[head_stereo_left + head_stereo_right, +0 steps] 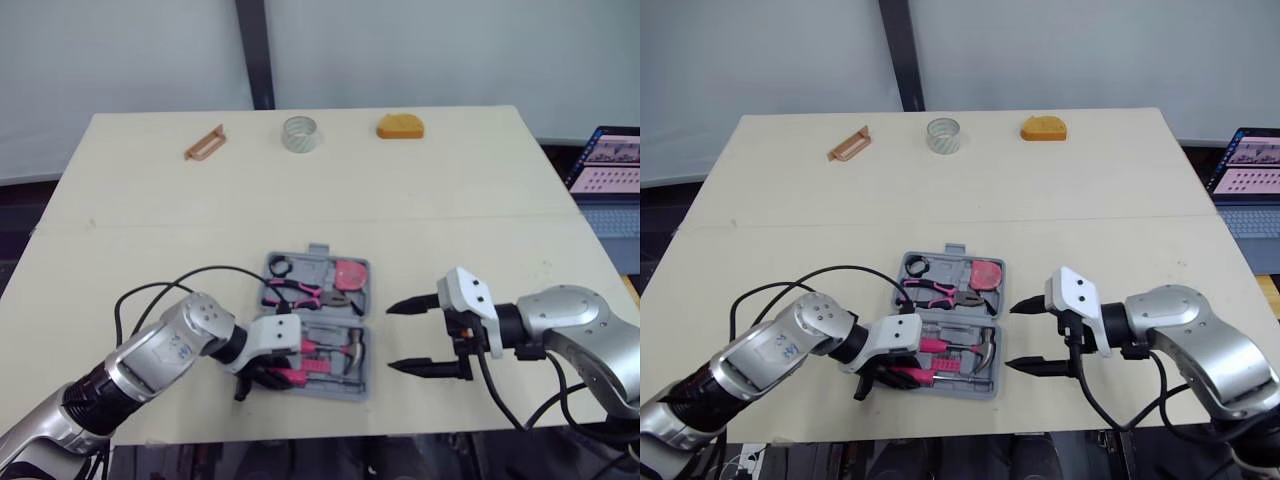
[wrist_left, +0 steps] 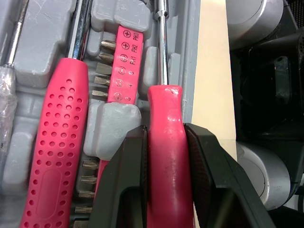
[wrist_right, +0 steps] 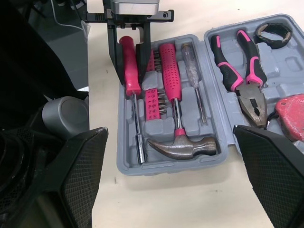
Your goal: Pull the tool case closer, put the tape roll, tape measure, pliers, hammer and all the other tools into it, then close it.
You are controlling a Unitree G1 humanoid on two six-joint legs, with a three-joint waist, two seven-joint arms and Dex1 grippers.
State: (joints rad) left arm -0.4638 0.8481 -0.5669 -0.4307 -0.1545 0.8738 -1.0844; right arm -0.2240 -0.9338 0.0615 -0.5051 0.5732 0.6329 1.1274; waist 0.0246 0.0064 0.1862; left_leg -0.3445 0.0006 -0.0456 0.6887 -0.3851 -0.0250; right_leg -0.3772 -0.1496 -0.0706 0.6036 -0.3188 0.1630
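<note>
Left gripper [image 2: 166, 130] clasped a pink-handled steel screwdriver [image 3: 135, 109]; right gripper [image 1: 391, 338] gaped; unseated, the screwdriver might jam the grey plastic tool case [image 1: 317, 248].

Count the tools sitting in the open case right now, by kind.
Screwdrivers: 2, the pink-handled screwdriver in the left gripper and the clear-handled screwdriver
Hammer: 1
Pliers: 1
Bit strips: 2
Tape measure: 1
Black tape roll: 1
Total: 8

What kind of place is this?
Probably a robot test lab, not a real workshop: a plain table before a blank wall, a laptop alongside, and one small tool case.
</note>
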